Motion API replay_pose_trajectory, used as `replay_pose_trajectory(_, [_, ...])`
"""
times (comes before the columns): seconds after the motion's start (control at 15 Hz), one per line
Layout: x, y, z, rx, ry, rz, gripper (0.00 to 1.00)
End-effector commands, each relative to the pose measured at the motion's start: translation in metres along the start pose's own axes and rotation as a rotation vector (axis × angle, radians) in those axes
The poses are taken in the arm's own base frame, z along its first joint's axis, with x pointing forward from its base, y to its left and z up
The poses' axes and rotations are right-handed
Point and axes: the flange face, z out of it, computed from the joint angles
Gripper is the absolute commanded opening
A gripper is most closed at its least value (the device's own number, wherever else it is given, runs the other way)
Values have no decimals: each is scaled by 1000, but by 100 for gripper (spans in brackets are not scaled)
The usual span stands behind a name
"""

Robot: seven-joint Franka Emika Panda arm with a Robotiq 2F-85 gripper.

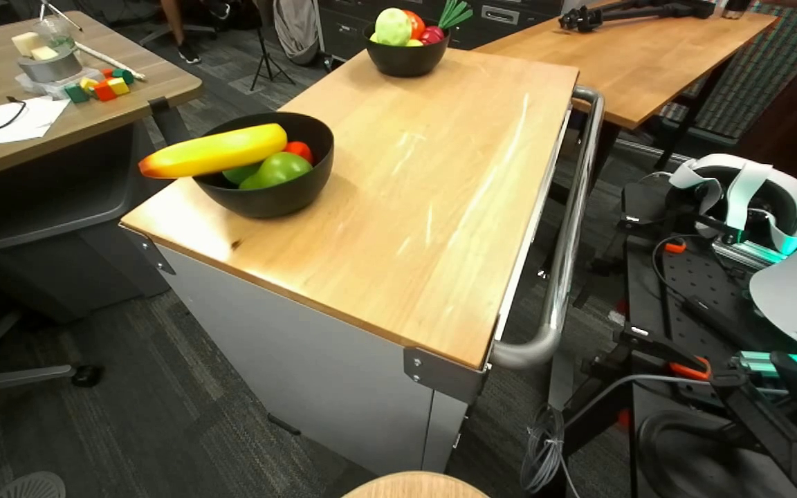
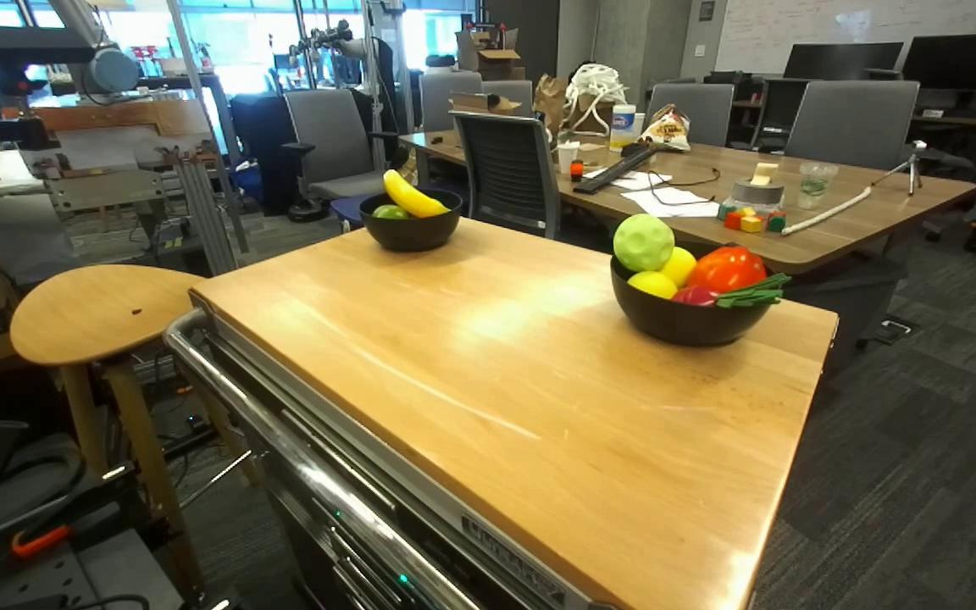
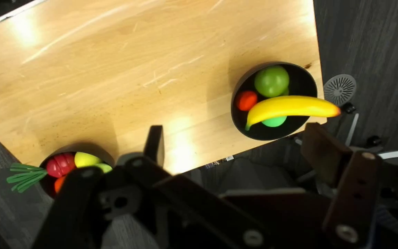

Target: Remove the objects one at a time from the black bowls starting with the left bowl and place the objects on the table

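Note:
Two black bowls stand apart on the light-wood table (image 1: 426,187). One bowl (image 1: 274,204) holds a yellow banana (image 3: 292,106), which lies across the top and juts past the rim. Around the banana sit a green ball (image 3: 271,81), a small red piece (image 3: 247,100) and a light green piece (image 3: 274,121). In the second bowl (image 2: 691,326) are a pale green ball (image 2: 643,243), a red tomato (image 2: 727,269), yellow pieces (image 2: 653,285) and a red radish-like piece with green leaves (image 2: 751,291). Above the table, my gripper (image 3: 237,141) is open with nothing between its fingers; both exterior views lack it.
A metal rail (image 1: 575,228) runs along one table edge. Beside the table are a cluttered desk (image 2: 861,229) with papers and blocks, and an office chair (image 2: 509,169). A round wooden stool (image 2: 102,309) stands near the rail's end.

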Motion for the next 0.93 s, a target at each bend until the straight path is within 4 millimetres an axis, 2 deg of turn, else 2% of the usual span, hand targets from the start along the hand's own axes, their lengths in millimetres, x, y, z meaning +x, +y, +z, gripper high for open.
replay_pose_trajectory(0.0, [-12, 8, -5, 6, -47, -141, 100])
replay_pose_trajectory(0.13, [-27, 17, 0, -4, -83, -238, 100])
replay_pose_trajectory(0.47, [-68, 43, 30, -133, -212, -483, 100])
replay_pose_trajectory(0.6, [-73, 43, 41, -206, -238, -568, 100])
replay_pose_trajectory(0.67, [-74, 32, 49, -255, -154, -576, 100])
replay_pose_trajectory(0.73, [-65, 40, 43, -197, -219, -516, 100])
replay_pose_trajectory(0.87, [-69, 34, 53, -239, -196, -547, 100])
